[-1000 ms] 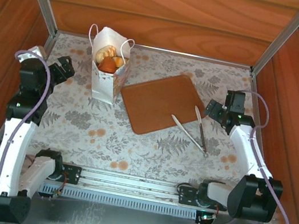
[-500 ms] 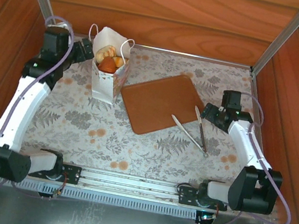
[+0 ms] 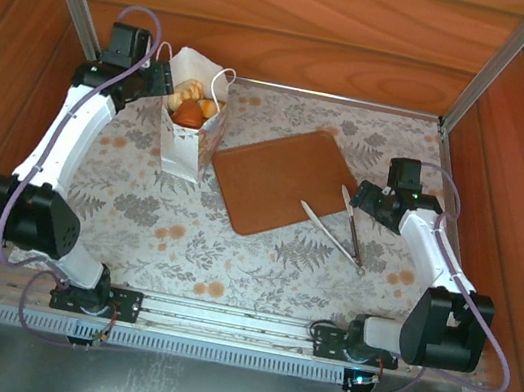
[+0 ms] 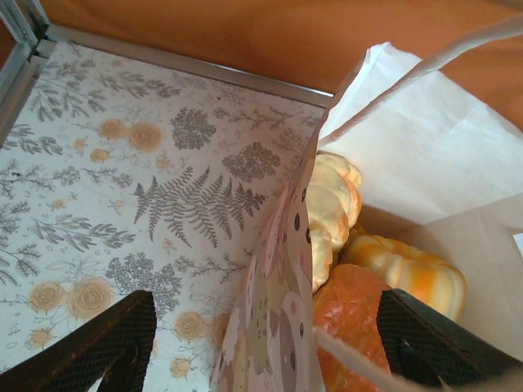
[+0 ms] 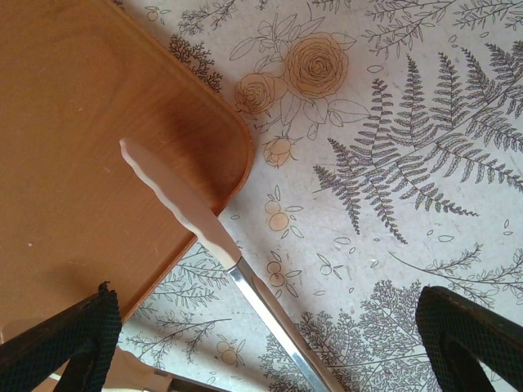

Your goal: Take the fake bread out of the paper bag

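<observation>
The white paper bag [image 3: 188,142] stands upright at the back left of the table, its top open. Fake bread [image 3: 193,103] fills it: a reddish-orange piece [image 4: 351,314], a striped orange roll [image 4: 404,268] and a pale braided one [image 4: 331,204]. My left gripper [image 3: 165,86] is at the bag's left rim, open. Its jaws straddle the bag's patterned wall [image 4: 274,269], with one finger [image 4: 425,339] inside beside the orange piece and the other [image 4: 122,343] outside over the table. The bag's cord handle [image 4: 409,77] crosses the view. My right gripper [image 3: 368,197] hovers open at the right.
A flat brown board [image 3: 280,179] lies mid-table. Metal tongs [image 3: 338,228] rest across its right corner, one pale tip [image 5: 176,196] on the board [image 5: 82,122], right under my right gripper [image 5: 270,347]. Wooden walls close the back and sides, and a metal rail runs behind the bag.
My left arm has swung from the left side forward to the bag's rim, and its jaws have narrowed a little around the bag wall. The right arm has hardly moved.
</observation>
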`<state>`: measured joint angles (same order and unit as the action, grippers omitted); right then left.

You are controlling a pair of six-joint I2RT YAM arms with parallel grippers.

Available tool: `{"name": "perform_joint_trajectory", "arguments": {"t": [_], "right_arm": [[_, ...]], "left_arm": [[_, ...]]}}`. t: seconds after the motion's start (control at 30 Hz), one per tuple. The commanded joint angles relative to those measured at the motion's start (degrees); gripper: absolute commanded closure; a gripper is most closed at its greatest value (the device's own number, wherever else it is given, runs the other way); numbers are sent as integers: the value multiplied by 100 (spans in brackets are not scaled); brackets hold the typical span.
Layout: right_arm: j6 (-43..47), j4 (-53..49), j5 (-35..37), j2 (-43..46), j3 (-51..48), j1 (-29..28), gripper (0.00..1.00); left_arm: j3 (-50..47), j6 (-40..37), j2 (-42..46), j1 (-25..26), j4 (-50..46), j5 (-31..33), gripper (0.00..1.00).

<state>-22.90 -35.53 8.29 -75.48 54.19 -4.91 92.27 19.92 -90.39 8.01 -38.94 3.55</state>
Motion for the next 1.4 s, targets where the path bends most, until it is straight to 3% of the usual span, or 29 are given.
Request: {"name": "perform_joint_trajectory", "arguments": {"t": [0.0, 0.47, 0.67, 0.8, 0.9, 1.0, 1.37], "right_arm": [[-92, -11, -73, 73, 43, -44, 0], [-119, 150, -204, 91, -31, -44, 0], [-129, 235, -227, 21, -36, -44, 0], [-136, 289, -258, -51, -32, -45, 0], [-136, 305, -301, -94, -26, -45, 0], [-145, 301, -320, -89, -32, -45, 0], [-172, 347, -377, -11, -60, -41, 0]], "left_arm": [[368, -171, -326, 34, -369, -99, 25], [1342, -297, -1326, 25, -821, -13, 36], [1500, -323, -1471, 25, -894, 27, 48], [1522, -322, -1482, 27, -913, 29, 63], [1522, -322, -1458, 24, -921, 5, 65], [1450, -347, -1368, 25, -927, -95, 62], [907, -793, -752, 40, -941, -490, 17]]}}
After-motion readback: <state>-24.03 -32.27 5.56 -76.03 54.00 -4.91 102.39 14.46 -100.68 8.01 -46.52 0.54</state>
